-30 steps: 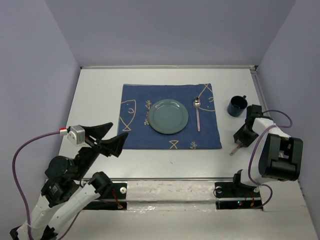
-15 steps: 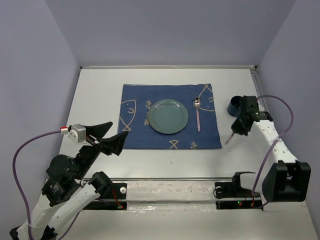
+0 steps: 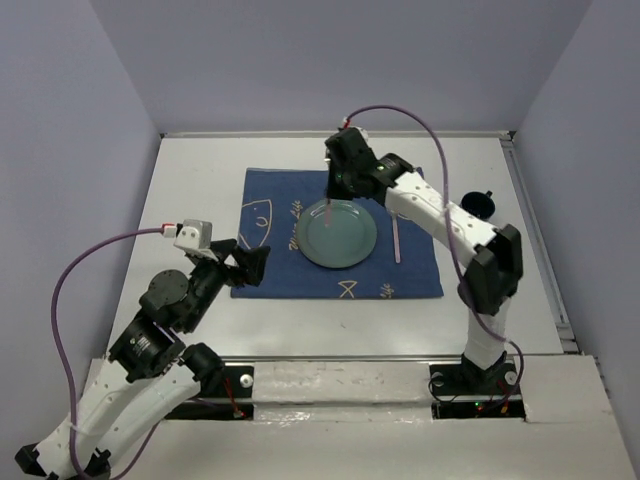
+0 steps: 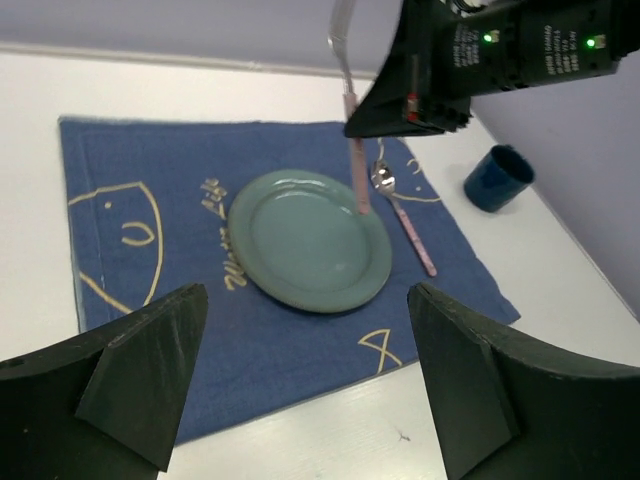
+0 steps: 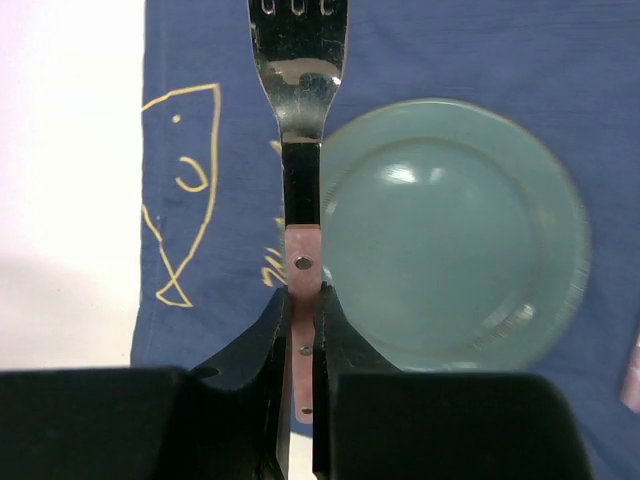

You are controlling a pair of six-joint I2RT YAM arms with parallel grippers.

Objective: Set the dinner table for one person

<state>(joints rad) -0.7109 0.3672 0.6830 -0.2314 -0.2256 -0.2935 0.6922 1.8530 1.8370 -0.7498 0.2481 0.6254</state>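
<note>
My right tool (image 5: 301, 300) is clamped on the fork (image 5: 298, 70) handle, fork crosswise to the fingers, tines up, over the plate (image 5: 450, 250) left rim. Open slot looks like bare mat (image 5: 200, 60) left of plate, mid bench (image 3: 190, 180). Left tool (image 4: 305, 292) is open, near-left of plate.

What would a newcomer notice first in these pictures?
The right gripper, jaws shut on the pink handle of a fork, holds it upright above the green plate. That plate sits in the middle of a dark blue mat, a spoon to its right. The left gripper hovers open by the mat's near left corner.
</note>
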